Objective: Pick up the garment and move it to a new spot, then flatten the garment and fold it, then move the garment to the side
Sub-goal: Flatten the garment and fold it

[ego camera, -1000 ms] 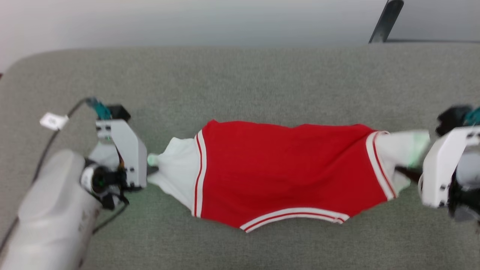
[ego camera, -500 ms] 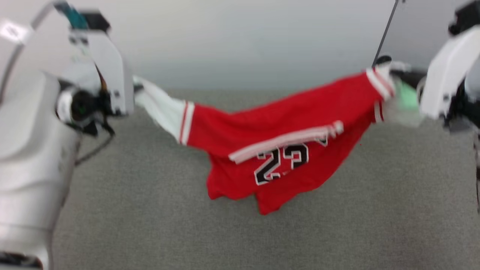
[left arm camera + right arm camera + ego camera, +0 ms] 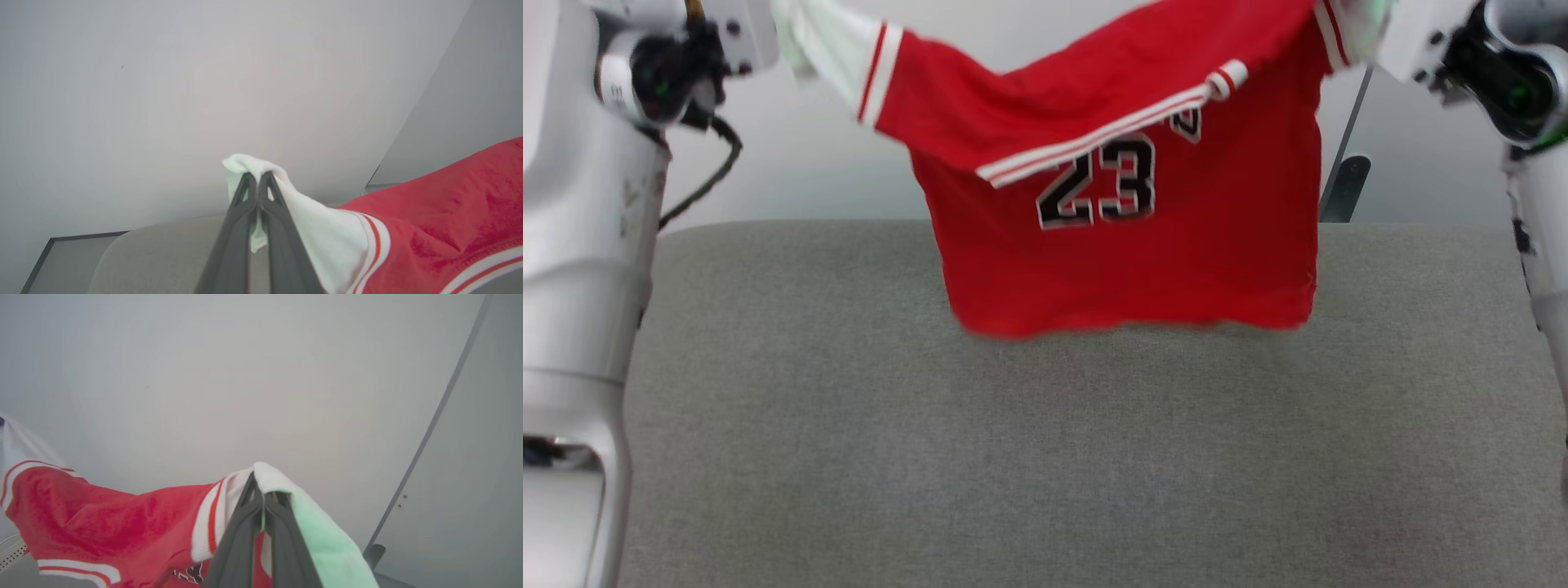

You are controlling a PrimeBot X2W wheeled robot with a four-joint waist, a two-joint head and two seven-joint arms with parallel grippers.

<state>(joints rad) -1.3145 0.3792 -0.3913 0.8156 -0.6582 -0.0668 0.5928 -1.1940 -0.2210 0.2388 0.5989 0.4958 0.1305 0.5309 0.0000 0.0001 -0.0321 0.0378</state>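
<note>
Head view: saw the garment [image 3: 1127,245] held high, slung between the left arm [image 3: 580,245] and the right arm [image 3: 1535,245] near the top of the frame, red body hanging down before the far part of the grey counter [image 3: 1045,457]. Could not judge any contact between lower hem and counter. Made out in full the black "23" with white outline, a red-and-white striped band folded across above it, and white sleeves with stripe trim at both ends.

Left wrist view: got the grip up close, unclear from the head. Found the left hand [image 3: 258,179] with fingers pressed together, clamped on the bunched tip of a white sleeve, red cloth trailing off to the right.

Right wrist view: found the right hand [image 3: 263,494] likewise pinched tight on the other white sleeve end, tinted pale green there. Caught just a sliver of the black print at the bottom edge, red cloth sagging away leftwards.
</note>
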